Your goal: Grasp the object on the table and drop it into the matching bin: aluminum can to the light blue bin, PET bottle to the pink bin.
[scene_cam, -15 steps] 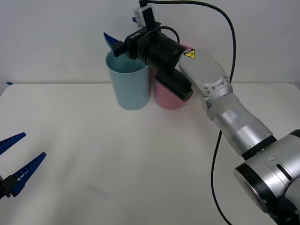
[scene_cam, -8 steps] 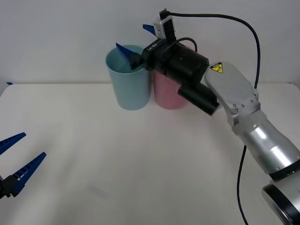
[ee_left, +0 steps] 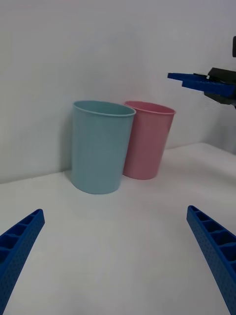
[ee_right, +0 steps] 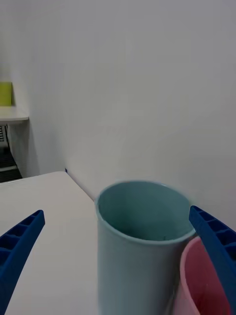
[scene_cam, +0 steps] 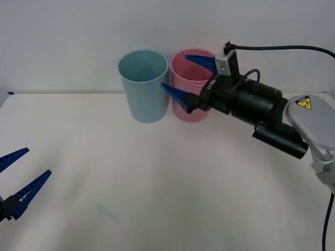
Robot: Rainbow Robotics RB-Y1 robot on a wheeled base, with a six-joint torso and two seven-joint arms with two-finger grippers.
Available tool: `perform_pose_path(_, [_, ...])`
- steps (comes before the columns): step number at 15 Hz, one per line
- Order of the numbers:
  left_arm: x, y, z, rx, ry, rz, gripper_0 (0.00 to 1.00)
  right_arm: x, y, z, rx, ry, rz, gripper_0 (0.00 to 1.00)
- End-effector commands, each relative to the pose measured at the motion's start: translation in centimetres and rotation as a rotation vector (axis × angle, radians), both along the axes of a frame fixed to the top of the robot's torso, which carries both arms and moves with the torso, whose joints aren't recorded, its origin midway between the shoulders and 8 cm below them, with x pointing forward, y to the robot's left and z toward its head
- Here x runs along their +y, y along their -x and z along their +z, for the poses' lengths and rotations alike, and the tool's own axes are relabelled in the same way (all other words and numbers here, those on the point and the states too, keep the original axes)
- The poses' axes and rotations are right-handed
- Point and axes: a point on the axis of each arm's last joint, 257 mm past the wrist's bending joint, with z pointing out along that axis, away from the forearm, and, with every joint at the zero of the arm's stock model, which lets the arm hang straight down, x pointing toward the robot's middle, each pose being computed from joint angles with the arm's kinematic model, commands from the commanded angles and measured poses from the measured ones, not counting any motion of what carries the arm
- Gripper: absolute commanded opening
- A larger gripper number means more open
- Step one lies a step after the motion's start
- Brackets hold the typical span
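Observation:
The aluminum can is out of view, and so is any PET bottle. The light blue bin [scene_cam: 143, 89] and the pink bin [scene_cam: 178, 72] stand side by side at the back of the white table [scene_cam: 157, 178]. My right gripper [scene_cam: 189, 78] hangs open and empty at the pink bin's rim, just right of the light blue bin. In the right wrist view the right gripper [ee_right: 115, 214] frames the light blue bin [ee_right: 132, 256], with the pink bin [ee_right: 201, 285] beside it. My left gripper [scene_cam: 35, 163] waits open well above the table's front left, facing both bins [ee_left: 101, 147] [ee_left: 147, 142].
A plain white wall rises right behind the bins. The right arm's black wrist and cable [scene_cam: 261, 104] stretch over the table's right side. The right arm's blue fingers [ee_left: 201, 81] appear far off in the left wrist view.
My right gripper has swung from over the light blue bin to the right and down, and now sits by the pink bin, still open. The left arm has not moved.

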Motion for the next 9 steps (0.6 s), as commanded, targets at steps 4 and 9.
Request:
perform_pose_path(4, [0.0, 0.0, 0.0, 0.000, 0.000, 0.000, 1.00, -7.8, 3.9, -3.1, 0.032, 0.042, -0.014, 1.00])
perform_pose_path(9, [0.0, 0.0, 0.0, 0.000, 0.000, 0.000, 1.00, -14.5, 5.3, -6.0, 0.031, 0.097, -0.101, 1.00])
